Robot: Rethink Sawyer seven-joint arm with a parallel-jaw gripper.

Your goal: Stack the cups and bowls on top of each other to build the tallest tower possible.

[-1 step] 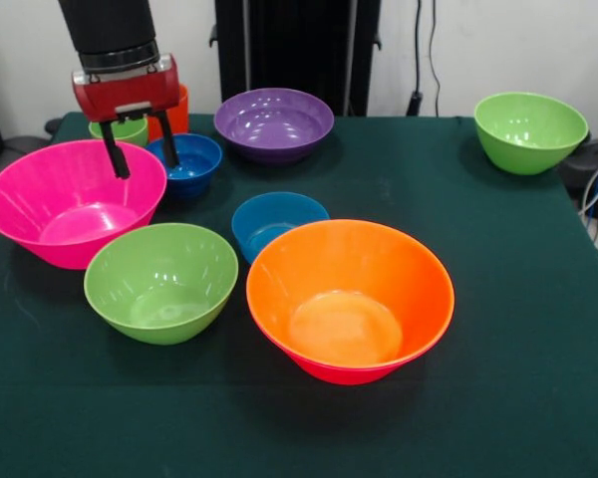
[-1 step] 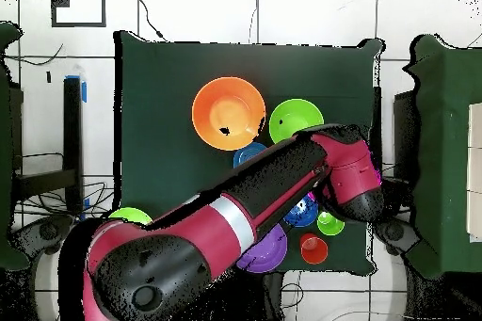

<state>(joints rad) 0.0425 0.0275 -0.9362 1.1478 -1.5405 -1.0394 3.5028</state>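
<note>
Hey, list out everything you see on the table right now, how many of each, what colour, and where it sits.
Big pink bowl: one, pink, left side in the front view, empty.
Big orange bowl: one, orange, front centre; pink shows under its base, perhaps a second bowl.
Green bowls: two, light green; one front left beside the pink bowl, one at the far right corner.
Purple bowl: one, purple, back centre.
Small blue bowls: two, blue; one at the back left, one mid-table behind the orange bowl.
Cups: two, orange and light green, back left, partly hidden.
Table: one, dark green cloth.
Arm: one, red and black.
End effector: one, fingers apart, above the pink bowl's far rim.
</note>
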